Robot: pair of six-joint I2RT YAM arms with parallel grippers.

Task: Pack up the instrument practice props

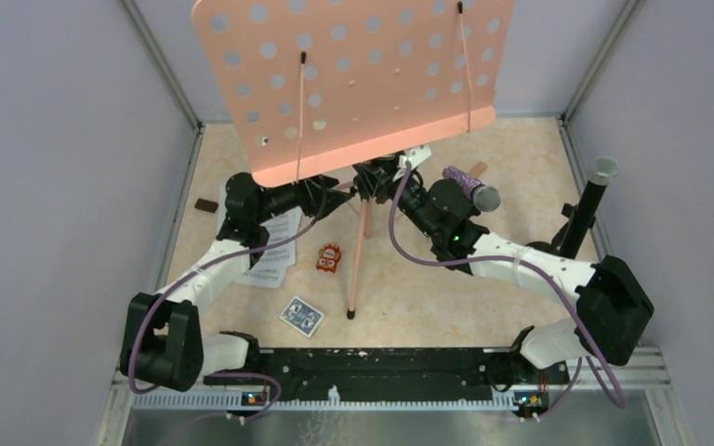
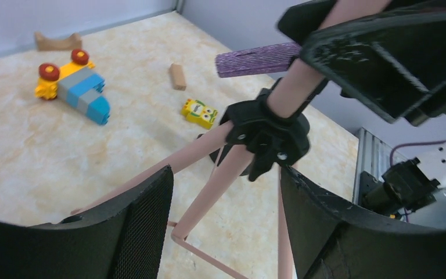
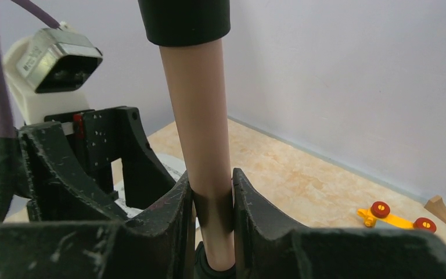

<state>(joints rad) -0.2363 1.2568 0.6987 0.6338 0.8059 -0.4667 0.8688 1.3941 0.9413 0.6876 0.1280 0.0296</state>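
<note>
Card pack, blue (image 1: 301, 316): nearest item, flat on the worktop (image 1: 483, 288), not for packing.
Toy, small, red and orange (image 1: 329, 257): just beside 1 tripod leg (image 1: 358, 265); leave it.
Sheet-music pages, white (image 1: 274, 251): flat on the worktop, partly under the left arm.
Left gripper (image 2: 226, 180): fingers spread, straddling the pink legs just below the black tripod hub (image 2: 265, 131); nothing clamped.
Right gripper (image 3: 212, 197): closed on the salmon-pink pole (image 3: 200, 116), pads pressed to both sides, low on the shaft.
Microphone, purple-glitter (image 1: 469, 186): held up off the worktop, just beside the right wrist.
Microphone, black, grey head (image 1: 595, 200): upright at the right edge; its base is hidden behind the arm.
Music rack, salmon-pink, perforated (image 1: 353, 74): upright on its 3 legs at worktop centre, tray tilted.

Handling note, a judgement: the step looks like collapsing the tripod. The rack is top-heavy, so the right clamp should hold the pole vertical while the left closes squarely on the legs below the hub. Gather the legs slowly, clear of the purple microphone and the pages.
</note>
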